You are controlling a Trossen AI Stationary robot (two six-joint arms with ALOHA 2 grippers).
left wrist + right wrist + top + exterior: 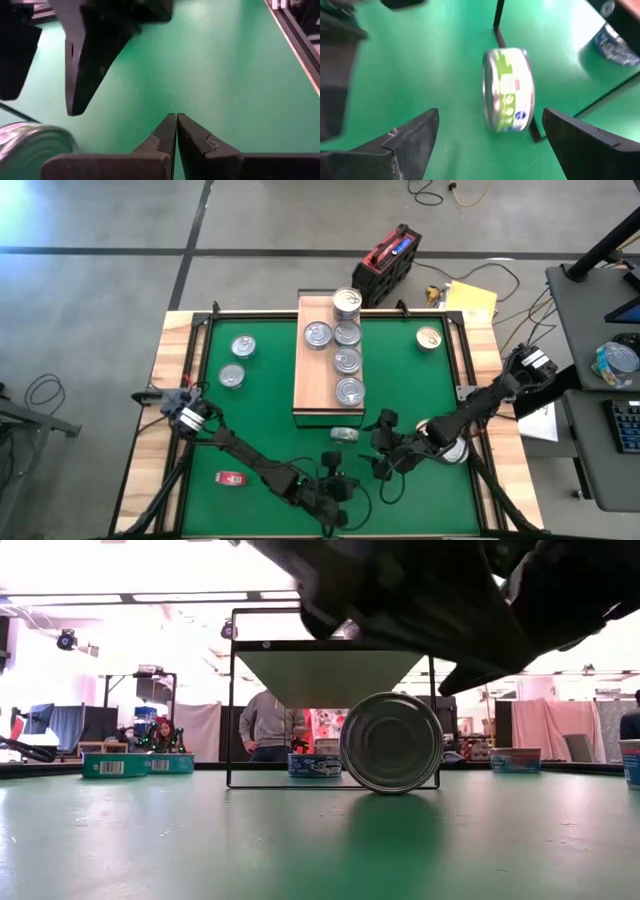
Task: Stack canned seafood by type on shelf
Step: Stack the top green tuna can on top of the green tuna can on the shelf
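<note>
ribbed metal tin (391,742) on edge, green mat (200,840)

A can (391,742) stands on its edge on the green mat (200,840) just in front of the dark-framed shelf (330,670), flat tins (130,765) lying far left and dark arm parts (430,600) overhead.

Count from overhead: five tins on the shelf (325,395), one (346,302) at the far end, three in a line, plus one (317,334) beside them. Two silver tins (243,347) sat left on the mat (260,420), one gold-lidded tin (429,338) right, one tin on edge (345,434) by the shelf's near end. One red flat object (232,477).
</note>
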